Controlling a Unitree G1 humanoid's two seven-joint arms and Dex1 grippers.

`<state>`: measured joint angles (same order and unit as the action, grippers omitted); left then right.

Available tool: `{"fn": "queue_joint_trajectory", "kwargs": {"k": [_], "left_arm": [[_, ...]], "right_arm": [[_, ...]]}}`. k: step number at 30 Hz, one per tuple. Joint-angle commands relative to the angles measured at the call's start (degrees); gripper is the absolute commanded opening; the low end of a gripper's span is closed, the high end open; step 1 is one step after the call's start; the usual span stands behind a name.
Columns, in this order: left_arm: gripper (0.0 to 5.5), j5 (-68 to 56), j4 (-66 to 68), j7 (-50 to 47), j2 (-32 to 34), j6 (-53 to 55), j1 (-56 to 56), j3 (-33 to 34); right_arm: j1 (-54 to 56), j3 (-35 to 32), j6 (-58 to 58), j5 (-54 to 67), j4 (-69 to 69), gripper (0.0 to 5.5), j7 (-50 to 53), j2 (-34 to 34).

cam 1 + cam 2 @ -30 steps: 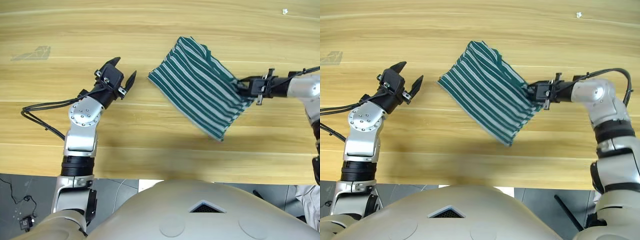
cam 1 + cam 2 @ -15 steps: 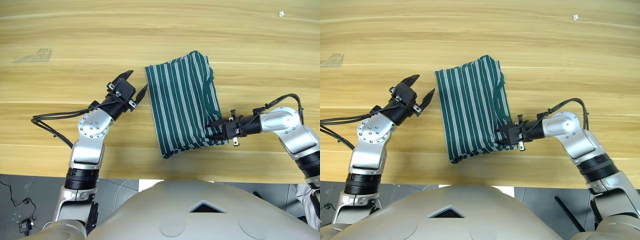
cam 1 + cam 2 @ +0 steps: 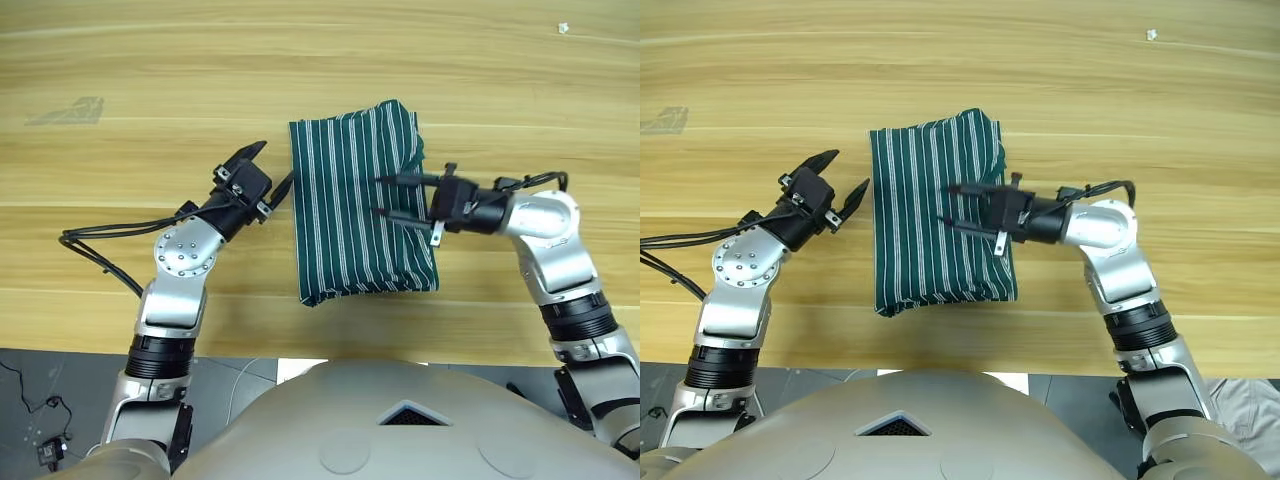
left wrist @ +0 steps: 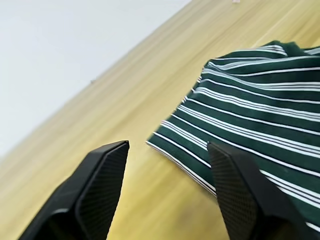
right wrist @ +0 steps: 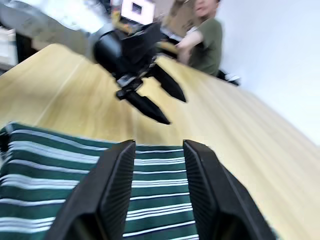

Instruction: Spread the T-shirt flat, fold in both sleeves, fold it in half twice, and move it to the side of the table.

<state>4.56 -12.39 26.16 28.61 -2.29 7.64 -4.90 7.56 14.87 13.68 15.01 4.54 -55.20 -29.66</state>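
Right claw gapes over the folded T-shirt; left claw likewise parted, beside its edge.

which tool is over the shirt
The right tool: it hangs open above the striped shirt, while the left tool sits beside the shirt's edge over the wooden table.

1. T-shirt: dark green with thin white stripes, folded into a compact, rough rectangle.
2. It lies flat on the wooden table, straight in front of me, close to my near edge.
3. Its long side and its stripes run away from me.
4. The far right corner is bunched, with layered edges down the right side. The near edge slants, and the left corner is nearest to me.
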Motion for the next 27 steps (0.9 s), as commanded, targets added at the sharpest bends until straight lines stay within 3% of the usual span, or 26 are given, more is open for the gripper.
{"fn": "queue_joint_trajectory", "kwargs": {"k": [1,6,8,14,19,27], "left_arm": [[3.06,8.1,-2.2,-0.1,8.6,-12.3,6.6,3.2],[3.77,21.0,-6.1,-2.4,16.2,-29.8,19.7,3.8],[4.04,26.1,-6.2,-4.7,17.1,-34.2,23.2,4.5],[4.04,38.0,-3.3,-7.5,20.0,-41.2,24.5,2.6],[4.04,41.0,-0.9,-8.4,18.1,-42.0,21.3,-1.6],[4.04,42.4,1.5,-9.4,17.4,-42.1,17.3,-6.8]], "right_arm": [[-3.5,-7.4,15.7,-5.6,-6.7,1.75,0.8,-5.5],[-7.5,-13.5,35.5,-12.0,-13.9,2.63,2.6,-11.6],[-7.8,-13.7,42.1,-15.8,-15.8,2.65,3.1,-13.9],[-8.6,-12.5,59.9,-31.4,-25.1,2.65,7.7,-17.9],[-8.8,-7.9,65.0,-39.3,-30.0,2.65,11.7,-18.0],[-7.6,-0.1,64.1,-41.9,-29.9,2.65,16.8,-16.5]]}}
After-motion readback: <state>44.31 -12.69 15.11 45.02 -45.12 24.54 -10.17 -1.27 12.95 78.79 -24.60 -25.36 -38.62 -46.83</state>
